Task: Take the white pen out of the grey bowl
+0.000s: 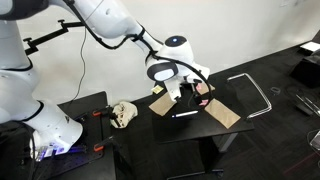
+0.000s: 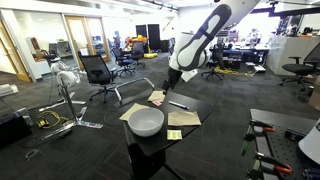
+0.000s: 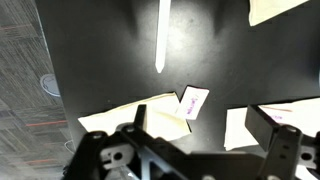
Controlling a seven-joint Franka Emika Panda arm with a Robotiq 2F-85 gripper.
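The white pen (image 3: 162, 35) lies flat on the black table, outside the bowl; it also shows in both exterior views (image 2: 178, 104) (image 1: 185, 113). The grey bowl (image 2: 147, 122) stands on the table's near side in an exterior view and looks empty. My gripper (image 3: 200, 130) is open and holds nothing. It hangs above the table (image 2: 172, 88), a little above and beside the pen, apart from the bowl.
Tan paper sheets (image 2: 183, 118) (image 3: 130, 115) lie on the black table around the bowl. A small pink card with print (image 3: 193, 100) lies under the gripper. A metal frame (image 1: 255, 92) and office chairs (image 2: 98, 72) stand off the table.
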